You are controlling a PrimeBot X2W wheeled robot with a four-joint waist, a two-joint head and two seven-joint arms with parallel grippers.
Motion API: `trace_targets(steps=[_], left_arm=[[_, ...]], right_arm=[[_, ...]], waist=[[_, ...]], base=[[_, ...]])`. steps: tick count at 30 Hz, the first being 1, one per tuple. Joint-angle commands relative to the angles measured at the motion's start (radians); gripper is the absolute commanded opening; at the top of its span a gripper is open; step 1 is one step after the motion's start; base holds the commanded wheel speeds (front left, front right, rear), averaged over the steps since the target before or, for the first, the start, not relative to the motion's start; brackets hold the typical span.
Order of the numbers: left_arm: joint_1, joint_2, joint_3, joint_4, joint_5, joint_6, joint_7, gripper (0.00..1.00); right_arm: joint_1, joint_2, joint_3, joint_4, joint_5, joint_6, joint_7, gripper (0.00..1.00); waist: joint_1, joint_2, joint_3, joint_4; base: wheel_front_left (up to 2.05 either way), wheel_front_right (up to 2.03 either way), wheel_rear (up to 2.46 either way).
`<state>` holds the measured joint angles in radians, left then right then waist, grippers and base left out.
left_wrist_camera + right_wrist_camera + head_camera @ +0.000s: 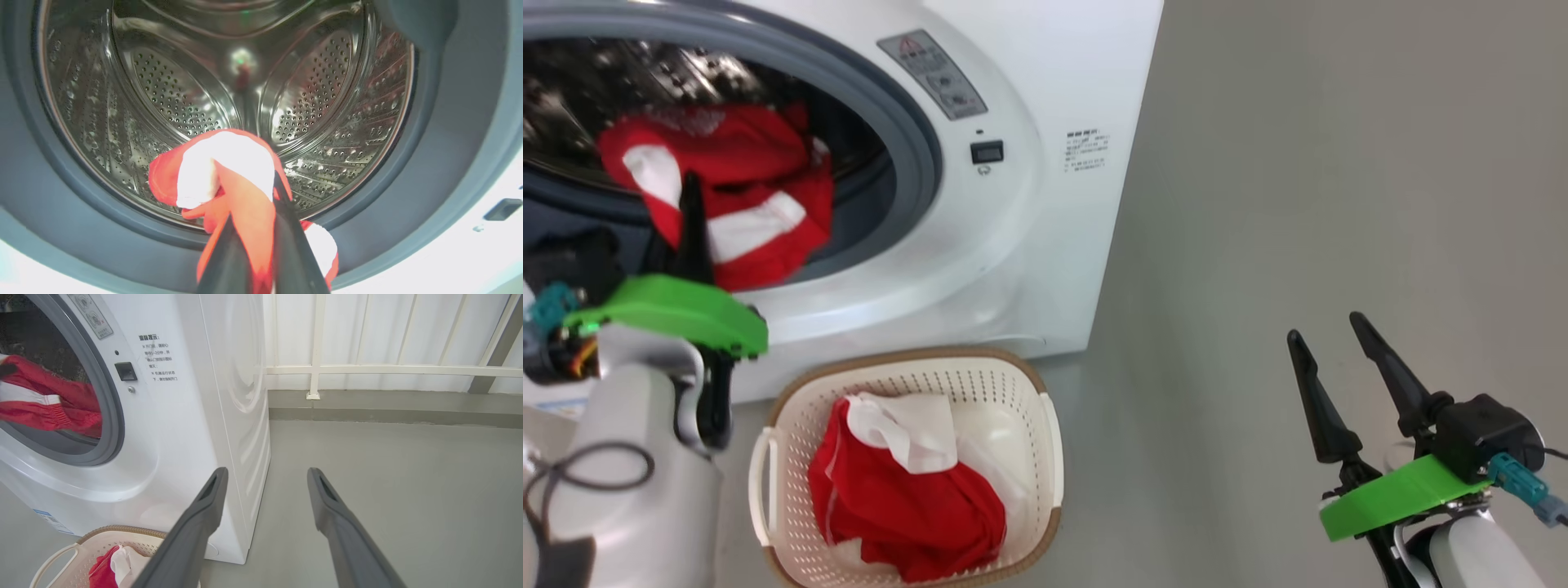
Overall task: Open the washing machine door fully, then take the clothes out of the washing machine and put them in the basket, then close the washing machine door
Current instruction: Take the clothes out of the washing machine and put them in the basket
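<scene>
The white washing machine (1045,245) stands with its drum (163,102) exposed; the washing machine door is out of view. One red garment with white stripes (760,196) hangs over the grey rubber ring at the drum mouth. My left gripper (692,192) is shut on this garment (241,204), its fingers pinching the fabric. A second piece of the red and white clothes (907,498) lies in the cream basket (1045,408) on the floor in front of the machine. My right gripper (1327,327) hangs open and holds nothing, to the right of the basket over bare floor.
Grey floor (1298,204) spreads wide to the right of the machine. A white railing (367,369) and a low grey kerb run along the far wall. The basket's rim (61,555) sits close under the machine's front.
</scene>
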<state>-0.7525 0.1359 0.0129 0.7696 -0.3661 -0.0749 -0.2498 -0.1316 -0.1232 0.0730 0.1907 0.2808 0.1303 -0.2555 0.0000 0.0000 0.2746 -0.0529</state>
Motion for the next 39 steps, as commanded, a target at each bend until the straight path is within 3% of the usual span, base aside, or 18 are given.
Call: trace_targets(steps=[1, 11, 23, 29, 39], left_arm=[[0.034, 0.03, 0.033, -0.055, 0.008, 0.006, -0.012, 0.0], [0.269, -0.014, 0.047, -0.323, 0.005, 0.025, -0.006, 0.0], [0.555, -0.061, -0.021, -0.658, -0.029, 0.066, 0.109, 0.0], [0.618, -0.071, -0.045, -0.68, -0.06, 0.081, 0.132, 0.0], [0.564, -0.077, -0.071, -0.514, -0.108, 0.066, 0.143, 0.0]], right_arm=[[0.014, -0.004, 0.014, -0.019, -0.006, 0.0, -0.006, 1.0], [0.065, 0.003, 0.014, -0.006, -0.006, 0.0, -0.006, 1.0], [0.102, 0.002, 0.007, -0.01, -0.001, 0.0, -0.006, 1.0], [0.088, -0.001, 0.008, -0.019, -0.001, 0.0, -0.006, 1.0], [0.052, -0.005, 0.008, -0.027, 0.001, 0.0, -0.006, 1.0]], waist=[[0.0, 0.0, -0.056, 0.01], [0.0, 0.0, -0.152, 0.018], [0.0, 0.0, -0.19, 0.036], [0.0, 0.0, -0.162, 0.037], [0.0, 0.0, -0.074, 0.019]], base=[[0.0, 0.0, 0.0], [0.0, 0.0, 0.0], [0.0, 0.0, 0.0], [0.0, 0.0, 0.0], [0.0, 0.0, 0.0]])
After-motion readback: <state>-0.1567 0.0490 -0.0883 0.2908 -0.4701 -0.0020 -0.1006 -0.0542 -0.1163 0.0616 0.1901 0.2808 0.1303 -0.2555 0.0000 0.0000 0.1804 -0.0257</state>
